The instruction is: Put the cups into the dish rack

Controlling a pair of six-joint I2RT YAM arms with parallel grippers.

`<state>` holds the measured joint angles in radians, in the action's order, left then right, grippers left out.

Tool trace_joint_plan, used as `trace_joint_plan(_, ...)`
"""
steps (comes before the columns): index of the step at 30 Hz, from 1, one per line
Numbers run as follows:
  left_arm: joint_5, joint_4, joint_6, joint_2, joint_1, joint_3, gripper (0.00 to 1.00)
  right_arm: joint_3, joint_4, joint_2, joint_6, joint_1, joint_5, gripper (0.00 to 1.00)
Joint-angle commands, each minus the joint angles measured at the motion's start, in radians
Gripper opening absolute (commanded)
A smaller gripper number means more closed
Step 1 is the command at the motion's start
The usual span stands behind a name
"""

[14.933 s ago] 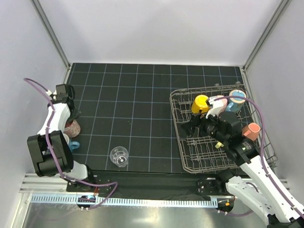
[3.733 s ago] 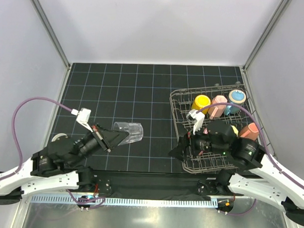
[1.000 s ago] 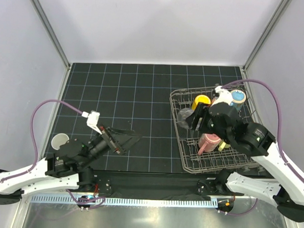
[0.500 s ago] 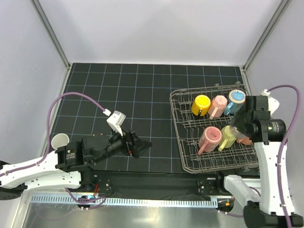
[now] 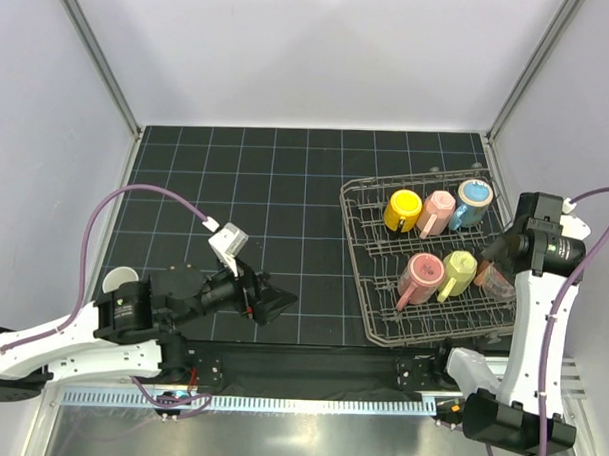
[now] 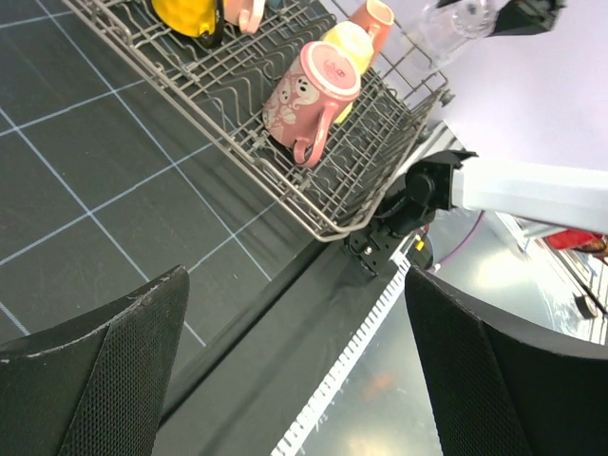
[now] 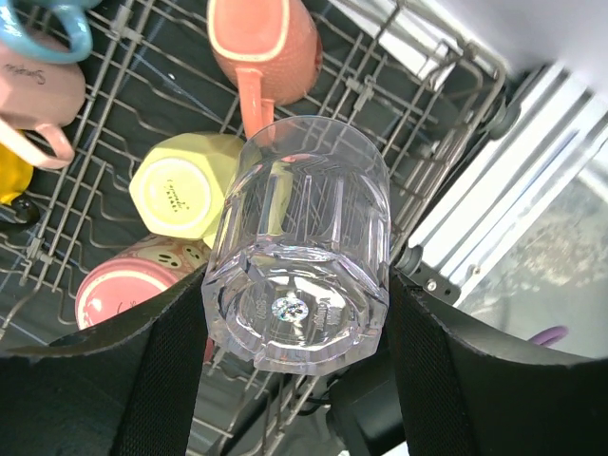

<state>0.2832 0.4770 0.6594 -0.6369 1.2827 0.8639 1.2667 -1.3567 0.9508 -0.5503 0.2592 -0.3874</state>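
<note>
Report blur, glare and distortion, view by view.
Top external: even light, sharp. Left wrist: own black fingers loom large; the clear glass tumbler nearly fades into the pale wall. Right wrist: that tumbler warps the grey wire dish rack behind it.

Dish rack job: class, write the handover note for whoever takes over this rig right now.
Left end effector: open, empty, low over the table.
Right end effector: shut on the clear tumbler, held above the right side of the dish rack.
Done: six mugs in the rack: orange-yellow, pink, blue, patterned pink, pale yellow, salmon.
Left: set the tumbler in the rack, then load the white cup standing on the table at far left.
</note>
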Motion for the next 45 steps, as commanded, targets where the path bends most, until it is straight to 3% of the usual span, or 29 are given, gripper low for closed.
trace_joint_plan(1,-0.041,0.017,-0.032,0.034,0.001,0.027,0.91,-0.029,-0.025,0.019,-0.051,0.058,0.076,0.04)
trace_joint_plan(5,-0.055,0.038,-0.030,0.046,0.001,0.032,0.91,-0.070,-0.012,0.034,-0.059,0.109,0.145,0.04)
trace_joint_plan(11,-0.076,0.031,0.000,0.057,0.001,0.007,0.92,-0.144,-0.009,0.040,-0.069,0.132,0.105,0.04)
trace_joint_plan(14,-0.073,0.012,0.006,0.059,0.001,-0.006,0.92,-0.174,0.024,0.046,-0.071,0.152,0.044,0.04)
trace_joint_plan(19,-0.079,0.008,0.000,0.045,0.001,0.001,0.92,-0.224,0.108,0.094,-0.050,0.230,0.123,0.04)
trace_joint_plan(38,-0.061,0.038,0.029,0.042,0.001,0.015,0.92,-0.316,0.344,0.232,-0.066,0.324,0.154,0.04)
trace_joint_plan(45,-0.068,0.032,0.034,0.028,0.001,0.014,0.92,-0.404,0.409,0.236,-0.076,0.359,0.167,0.19)
